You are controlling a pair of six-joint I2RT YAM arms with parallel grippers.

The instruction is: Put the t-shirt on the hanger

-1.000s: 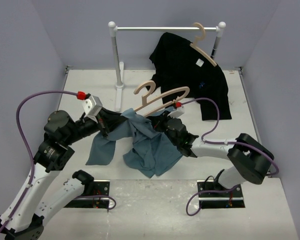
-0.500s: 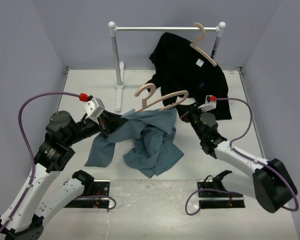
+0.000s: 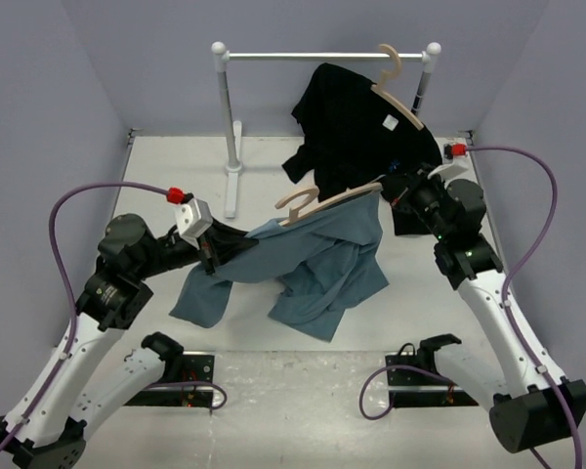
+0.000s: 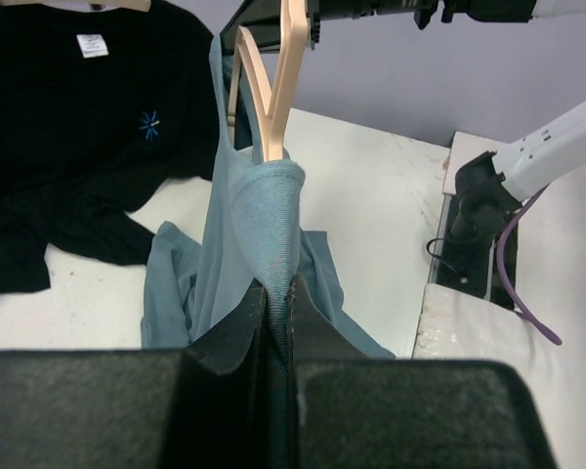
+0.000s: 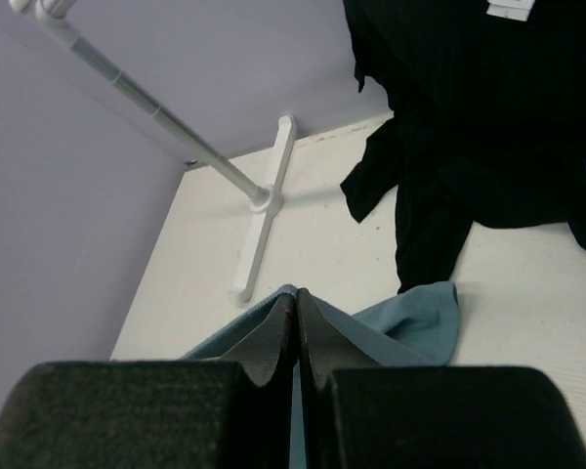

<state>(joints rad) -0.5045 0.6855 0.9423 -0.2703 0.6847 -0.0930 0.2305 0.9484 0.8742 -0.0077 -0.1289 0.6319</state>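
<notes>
Top view: the t-shirt (image 3: 322, 259) hangs stretched between the two arms' jaws, its hem trailing on the counter (image 3: 156, 176). The hanger (image 3: 344, 197) lies along its upper edge. Left wrist: the left jaws clamp a blue fold, with the hanger just beyond them. Right wrist: the right jaws are pinched tight on blue cloth.

Matt cloth t-shirt (image 3: 322, 249), smooth pale wood hanger (image 3: 324, 201)
</notes>
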